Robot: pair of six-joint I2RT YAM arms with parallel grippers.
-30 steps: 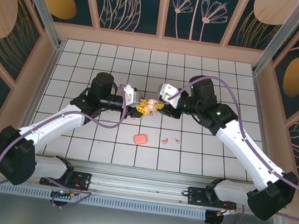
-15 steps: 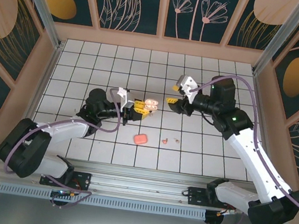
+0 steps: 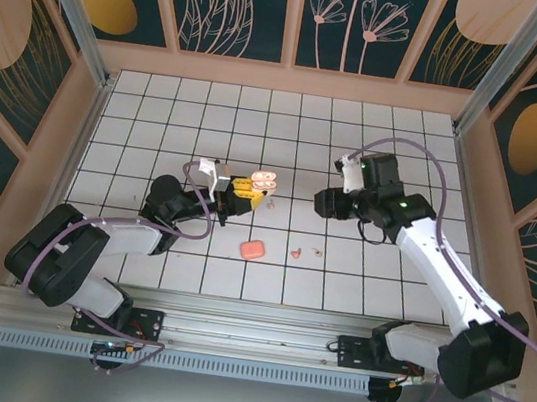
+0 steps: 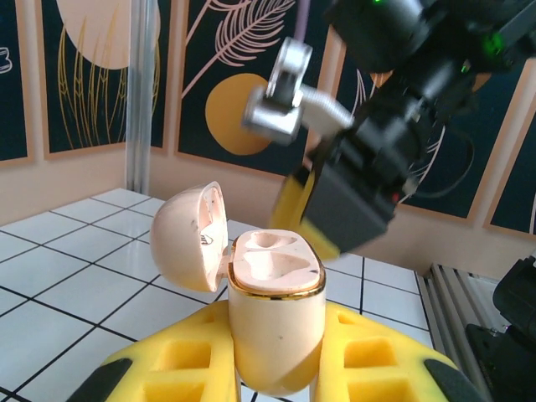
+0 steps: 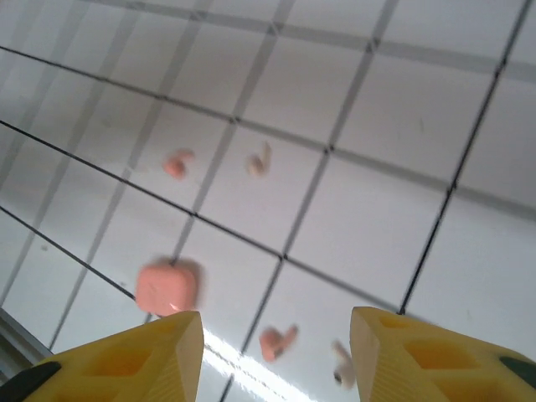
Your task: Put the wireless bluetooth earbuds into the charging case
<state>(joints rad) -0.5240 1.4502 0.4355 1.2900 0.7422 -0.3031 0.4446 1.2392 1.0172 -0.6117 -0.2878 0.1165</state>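
My left gripper [image 3: 242, 189] is shut on a pale pink charging case [image 4: 276, 285], held upright between its yellow fingers [image 4: 159, 360]. The hinged lid [image 4: 188, 239] stands open to the left, and both sockets look empty. From above, the case [image 3: 263, 180] sits left of centre. My right gripper [image 3: 322, 201] hovers a few tiles to its right, and in the wrist view it [image 5: 276, 316] is open with nothing between its fingers. Below it on the tiles lie a coral earbud [image 5: 278, 342] and a pale earbud [image 5: 342, 367]. Farther off are another coral earbud [image 5: 176, 163] and another pale one [image 5: 260, 161].
A closed coral case [image 3: 252, 249] lies on the tiles near the front, left of two buds [image 3: 296, 253]. The same coral case [image 5: 166, 287] is near my right gripper's left finger. The right arm's wrist [image 4: 377, 159] looms close behind the held case. Wooden walls ring the tiled floor.
My right gripper has pulled away from the held case, swinging right and then settling lower. The left arm has drawn back slightly towards its base, still gripping the open case.
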